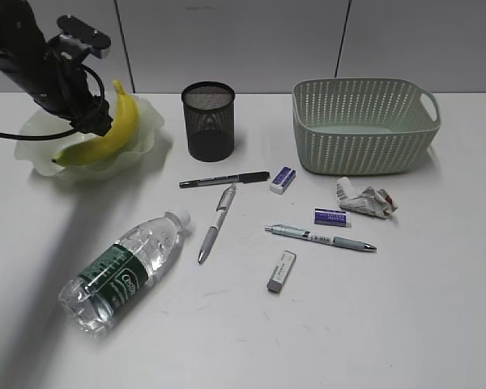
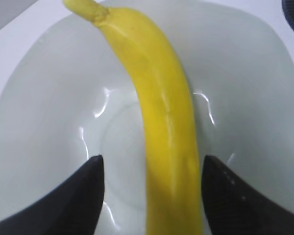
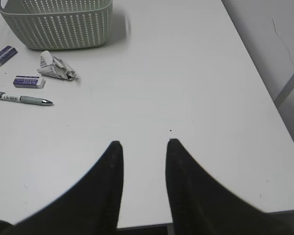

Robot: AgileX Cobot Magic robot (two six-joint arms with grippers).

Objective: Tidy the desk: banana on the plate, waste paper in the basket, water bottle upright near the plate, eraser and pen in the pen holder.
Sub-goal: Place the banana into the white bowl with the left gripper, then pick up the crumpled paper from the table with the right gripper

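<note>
banana [image 1: 105, 138]: in plate [image 1: 150, 121] | water bottle [image 1: 125, 271]: on its side, desk [image 1: 437, 308] | waste paper [image 1: 368, 199]: beside basket [image 1: 364, 126] | pen holder [image 1: 209, 120]: upright

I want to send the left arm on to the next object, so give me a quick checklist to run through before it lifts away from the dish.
1. Banana lies inside the plate: ok.
2. Left gripper jaws stand clear of the banana on both sides: ok, gaps visible in the left wrist view.
3. Banana settled and will not roll out: cannot tell; one end leans on the wavy rim.
4. Water bottle upright near the plate: not ok, it lies on its side.
5. Waste paper in the basket: not ok, it sits on the desk beside it.
6. Right gripper empty: ok.
</note>
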